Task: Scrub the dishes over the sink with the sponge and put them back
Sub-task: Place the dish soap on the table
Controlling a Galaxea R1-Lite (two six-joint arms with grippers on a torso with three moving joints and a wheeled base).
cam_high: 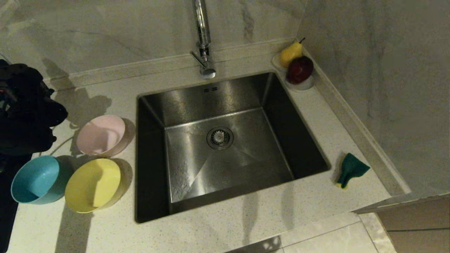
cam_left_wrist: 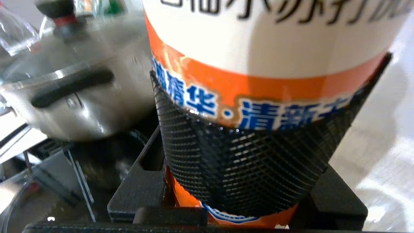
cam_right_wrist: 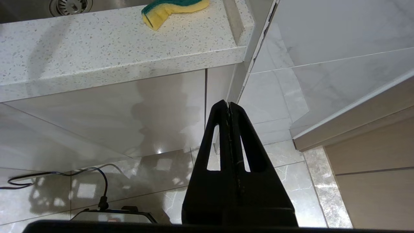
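Observation:
Three bowls stand on the counter left of the sink (cam_high: 211, 95): a pale pink one (cam_high: 101, 135), a light blue one (cam_high: 35, 180) and a yellow one (cam_high: 93, 185). The sponge (cam_high: 349, 170), green over yellow, lies bent on the counter right of the sink; the right wrist view also catches the sponge (cam_right_wrist: 171, 8). My left arm (cam_high: 24, 105) is a dark mass at the far left, behind the bowls. Its gripper (cam_left_wrist: 258, 106) is shut on a white and orange labelled bottle (cam_left_wrist: 275, 38). My right gripper (cam_right_wrist: 229, 105) hangs shut and empty below the counter edge.
A chrome faucet (cam_high: 202, 38) rises behind the sink. A pear (cam_high: 290, 53) and a red apple (cam_high: 299, 69) sit on a small white dish (cam_high: 302, 85) in the back right corner. A lidded steel pot (cam_left_wrist: 74, 87) stands beside the held bottle.

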